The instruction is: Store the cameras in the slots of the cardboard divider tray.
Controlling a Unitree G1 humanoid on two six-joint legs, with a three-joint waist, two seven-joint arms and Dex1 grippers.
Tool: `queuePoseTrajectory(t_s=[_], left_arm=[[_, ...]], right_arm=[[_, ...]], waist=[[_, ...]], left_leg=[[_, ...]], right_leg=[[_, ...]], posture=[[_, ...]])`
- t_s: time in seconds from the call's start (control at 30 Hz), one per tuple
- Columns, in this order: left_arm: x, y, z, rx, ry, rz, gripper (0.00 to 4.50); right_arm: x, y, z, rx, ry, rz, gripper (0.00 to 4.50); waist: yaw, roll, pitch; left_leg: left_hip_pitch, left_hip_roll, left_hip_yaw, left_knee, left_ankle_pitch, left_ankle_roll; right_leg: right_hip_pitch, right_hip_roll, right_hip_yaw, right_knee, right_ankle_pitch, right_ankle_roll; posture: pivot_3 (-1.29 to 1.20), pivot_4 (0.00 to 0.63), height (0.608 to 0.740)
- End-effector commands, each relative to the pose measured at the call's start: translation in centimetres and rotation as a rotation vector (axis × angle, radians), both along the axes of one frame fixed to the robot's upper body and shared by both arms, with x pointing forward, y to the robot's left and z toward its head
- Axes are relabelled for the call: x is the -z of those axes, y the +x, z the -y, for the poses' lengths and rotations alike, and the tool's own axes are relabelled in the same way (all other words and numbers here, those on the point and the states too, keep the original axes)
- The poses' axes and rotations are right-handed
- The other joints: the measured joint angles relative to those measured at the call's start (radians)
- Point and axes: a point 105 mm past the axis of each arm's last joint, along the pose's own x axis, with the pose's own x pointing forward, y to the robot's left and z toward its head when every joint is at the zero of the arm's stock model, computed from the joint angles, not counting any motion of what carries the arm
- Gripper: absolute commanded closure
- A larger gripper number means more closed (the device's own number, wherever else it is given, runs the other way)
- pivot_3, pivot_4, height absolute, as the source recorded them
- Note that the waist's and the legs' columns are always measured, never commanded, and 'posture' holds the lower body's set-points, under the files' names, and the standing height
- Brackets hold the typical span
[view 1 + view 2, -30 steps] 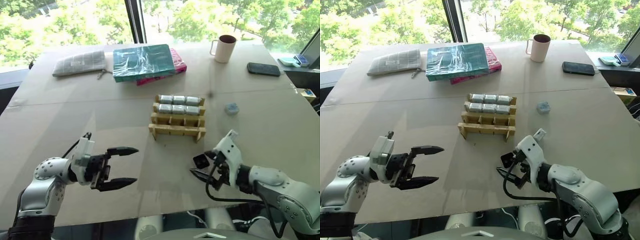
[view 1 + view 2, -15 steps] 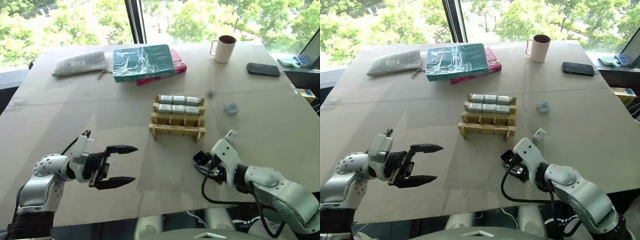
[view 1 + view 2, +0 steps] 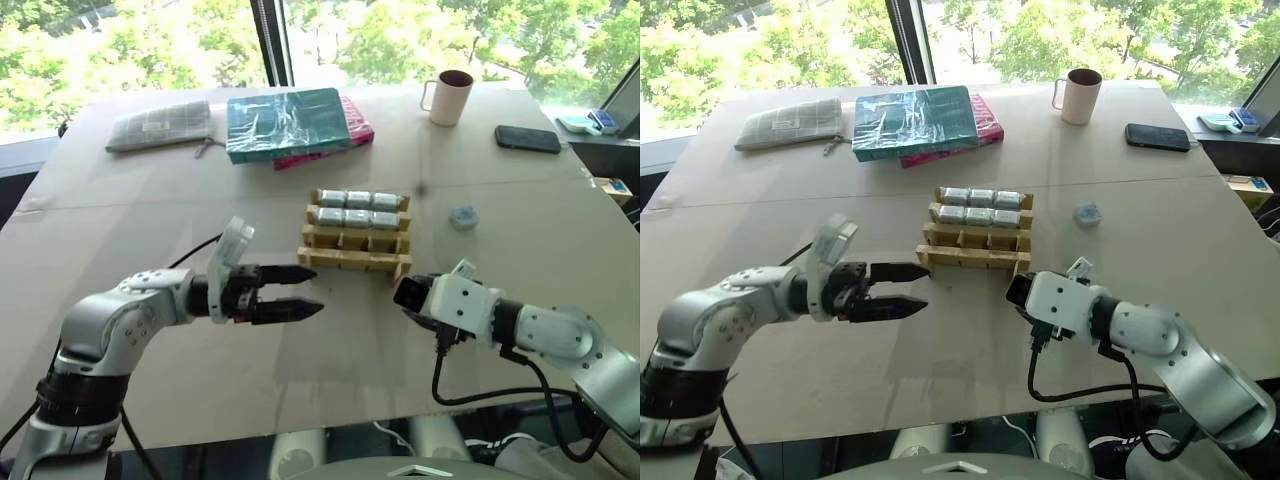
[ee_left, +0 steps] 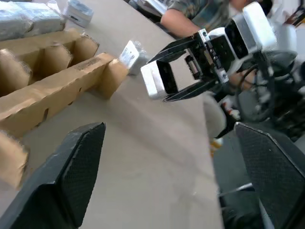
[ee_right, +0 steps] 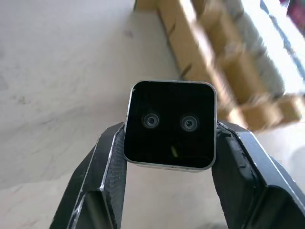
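R gripper (image 5: 169, 143) clamped on a small camera (image 5: 170, 125) w/ black front, two fingers on its sides, held above the table (image 3: 150, 220), just off the tray's (image 3: 356, 262) 4 o'clock corner. L gripper (image 3: 298, 292) spread wide, empty, pointing twd the tray from its 8 o'clock side. Tray mid-table: six silver cameras (image 3: 358, 200) fill the two far rows, near row unfilled. One more small camera (image 3: 462, 216) lies at tray's 3 o'clock, apart.

No readable text anywhere.
Nothing can be made out on the cameras (image 3: 358, 199), the tray (image 3: 352, 262) or the mug (image 3: 449, 97).
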Motion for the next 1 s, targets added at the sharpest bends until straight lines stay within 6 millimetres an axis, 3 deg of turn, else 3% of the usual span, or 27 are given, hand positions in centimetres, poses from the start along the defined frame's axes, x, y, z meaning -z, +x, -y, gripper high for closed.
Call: queuePoseTrajectory(t_s=[0.03,0.27,0.5,0.6,0.8,0.97,1.0], left_arm=[[-0.8,1.2,1.9,-0.006,-0.060,-0.112,0.00],[-2.0,3.4,5.5,0.009,-0.120,-0.142,0.00],[-3.1,4.0,7.8,0.008,-0.145,-0.096,0.00],[-3.7,3.9,8.4,0.027,-0.154,-0.090,0.86],[-3.9,3.7,9.1,0.044,-0.134,-0.065,3.69],[-4.3,4.1,9.0,0.039,-0.116,-0.024,3.72],[-4.4,4.3,8.9,0.036,-0.111,-0.012,3.72]], right_arm=[[-3.3,-0.1,-1.2,-0.116,-0.037,0.190,2.55],[-5.4,0.7,-2.5,-0.160,-0.050,0.303,2.55],[-6.2,1.2,-3.0,-0.166,-0.046,0.332,2.55],[-6.4,1.3,-3.1,-0.167,-0.044,0.334,2.55],[-6.8,1.6,-3.2,-0.155,-0.018,0.321,2.55],[-7.1,2.0,-2.8,-0.109,0.015,0.317,0.32],[-7.2,2.1,-2.6,-0.093,0.021,0.322,0.15]], waist=[[0.000,0.000,0.000],[0.001,-0.003,0.001],[0.001,-0.003,0.001],[0.002,-0.003,0.001],[0.000,-0.003,0.001],[0.003,-0.003,0.001],[0.003,-0.003,0.002]], left_leg=[[0.000,0.000,0.000,0.000,0.000,0.000],[0.000,-0.002,0.000,0.001,0.000,0.000],[0.000,-0.002,0.000,0.004,0.000,0.000],[0.000,-0.002,0.000,0.004,0.000,0.000],[0.000,-0.002,0.000,0.005,0.000,0.000],[0.000,-0.002,0.000,0.005,0.000,0.000],[0.000,-0.002,0.000,0.005,0.000,0.000]], right_leg=[[0.000,0.000,0.000,0.000,0.000,0.000],[0.002,0.001,0.000,0.000,0.003,0.004],[0.002,0.001,0.001,0.003,0.004,0.002],[0.002,0.001,0.000,0.003,0.004,0.001],[0.002,0.001,0.000,0.004,0.005,0.000],[0.002,0.001,0.000,0.004,0.005,0.000],[0.002,0.001,0.000,0.005,0.005,0.000]], posture=[[0.00,0.150,0.740],[0.00,0.150,0.740],[0.00,0.150,0.740],[0.00,0.150,0.740],[0.00,0.150,0.740],[0.00,0.150,0.740],[0.00,0.150,0.740]])
